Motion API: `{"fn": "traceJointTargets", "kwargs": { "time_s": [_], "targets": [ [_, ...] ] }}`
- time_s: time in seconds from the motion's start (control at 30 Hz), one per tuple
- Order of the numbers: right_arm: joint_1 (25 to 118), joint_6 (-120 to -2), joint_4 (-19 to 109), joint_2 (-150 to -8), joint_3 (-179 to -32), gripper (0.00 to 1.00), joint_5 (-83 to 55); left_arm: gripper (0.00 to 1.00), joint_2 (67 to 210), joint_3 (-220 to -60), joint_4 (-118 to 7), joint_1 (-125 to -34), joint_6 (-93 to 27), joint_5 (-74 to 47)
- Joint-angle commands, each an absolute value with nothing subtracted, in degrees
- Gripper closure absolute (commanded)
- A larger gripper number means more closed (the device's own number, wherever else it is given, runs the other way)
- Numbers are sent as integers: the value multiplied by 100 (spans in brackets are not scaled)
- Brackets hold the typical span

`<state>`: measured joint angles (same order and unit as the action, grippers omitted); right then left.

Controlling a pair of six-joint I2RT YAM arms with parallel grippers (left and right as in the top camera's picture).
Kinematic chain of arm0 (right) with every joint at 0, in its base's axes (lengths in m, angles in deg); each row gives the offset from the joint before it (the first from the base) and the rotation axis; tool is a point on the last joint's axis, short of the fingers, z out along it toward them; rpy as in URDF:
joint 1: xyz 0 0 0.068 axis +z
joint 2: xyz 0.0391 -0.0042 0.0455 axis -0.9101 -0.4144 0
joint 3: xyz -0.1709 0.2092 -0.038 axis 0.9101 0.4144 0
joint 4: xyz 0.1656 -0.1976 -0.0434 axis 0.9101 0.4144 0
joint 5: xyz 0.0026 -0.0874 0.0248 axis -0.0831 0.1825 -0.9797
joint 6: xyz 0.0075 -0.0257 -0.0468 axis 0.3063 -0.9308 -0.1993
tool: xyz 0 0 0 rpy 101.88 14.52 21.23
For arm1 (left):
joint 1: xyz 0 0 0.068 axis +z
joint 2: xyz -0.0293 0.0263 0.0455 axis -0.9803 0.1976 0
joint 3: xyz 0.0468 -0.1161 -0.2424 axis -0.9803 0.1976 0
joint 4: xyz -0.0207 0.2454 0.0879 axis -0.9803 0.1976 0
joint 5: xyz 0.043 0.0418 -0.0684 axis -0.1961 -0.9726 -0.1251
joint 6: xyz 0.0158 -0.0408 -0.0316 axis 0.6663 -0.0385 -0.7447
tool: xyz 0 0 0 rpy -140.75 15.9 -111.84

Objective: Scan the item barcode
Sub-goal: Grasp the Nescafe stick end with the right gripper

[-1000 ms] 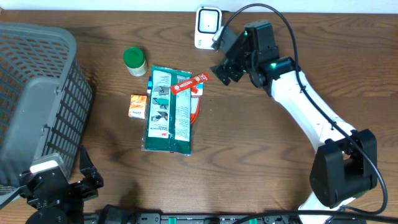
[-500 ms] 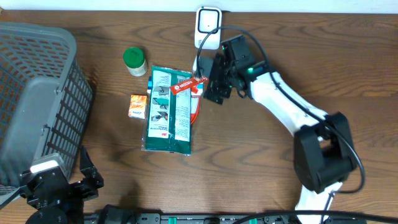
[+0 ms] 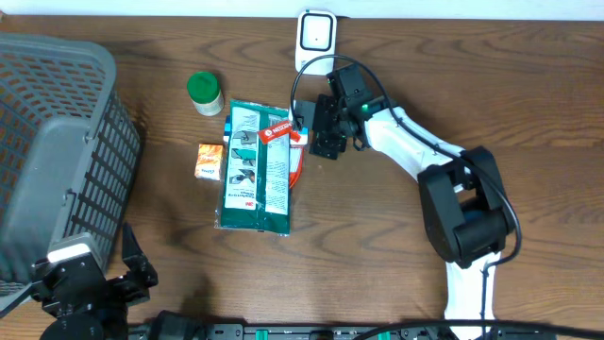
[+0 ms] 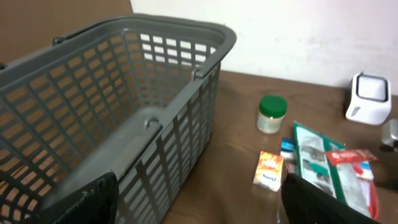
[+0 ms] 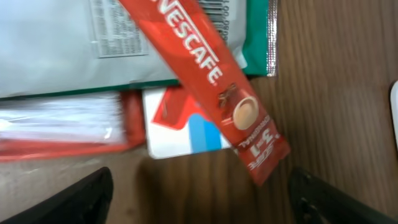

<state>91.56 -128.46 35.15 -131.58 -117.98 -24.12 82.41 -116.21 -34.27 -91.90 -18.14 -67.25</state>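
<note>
The right hand (image 5: 199, 193) hangs low over the desk (image 3: 396, 246) with its two fingers (image 5: 81, 202) spread wide, and it has hold of nothing. Just ahead of its fingertips lies the red coffee sachet (image 5: 208, 74), flat and slanted, with its near end coming close to one finger but not touching it. The far end of the sachet rests across a green and white packet (image 3: 255, 175), whose printed barcode shows beside it in the right wrist view. The middle of the sachet crosses a small red, white and blue pack (image 5: 186, 130) lying directly in front of the open fingers. Next to that pack is something red-edged, too blurred for me to make out. From above, the hand sits right at the edge of this little pile. The white scanner (image 3: 317, 38) stands beyond the hand, near the far edge of the desk and apart from both the hand and the sachet. On the other side of the green packet from the hand are a small orange box (image 3: 209, 161) and a jar with a green lid (image 3: 204, 93). Both stand clear of the packet. The left hand (image 4: 199, 208) sits at the near corner of the desk, well away from the pile. Its fingers are also parted wide and empty. A large grey basket (image 4: 124, 93) fills the view right in front of that hand.
</note>
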Motion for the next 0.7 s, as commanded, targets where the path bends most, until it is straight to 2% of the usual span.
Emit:
{"fn": "traceJointTargets", "kwargs": {
  "time_s": [0.0,0.13,0.33,0.67],
  "targets": [
    [9307,-12921,3316,-13295,-11934,16,-2270,16,8280,-11584,-3302,-9214,-1847,-6797],
    [9460,-12919,2969,-13391,-11934,22,-2084,16,8280,-11584,-3193,-9214,-1845,-6801],
    [9678,-12919,2532,-13400,-11934,26,-1763,16,8280,-11584,-3171,-9214,-1845,-6801],
    [9759,-12811,2645,-13433,-11931,38,-1877,16,8280,-11584,-3097,-9214,-1845,-6801]
  ]
}}
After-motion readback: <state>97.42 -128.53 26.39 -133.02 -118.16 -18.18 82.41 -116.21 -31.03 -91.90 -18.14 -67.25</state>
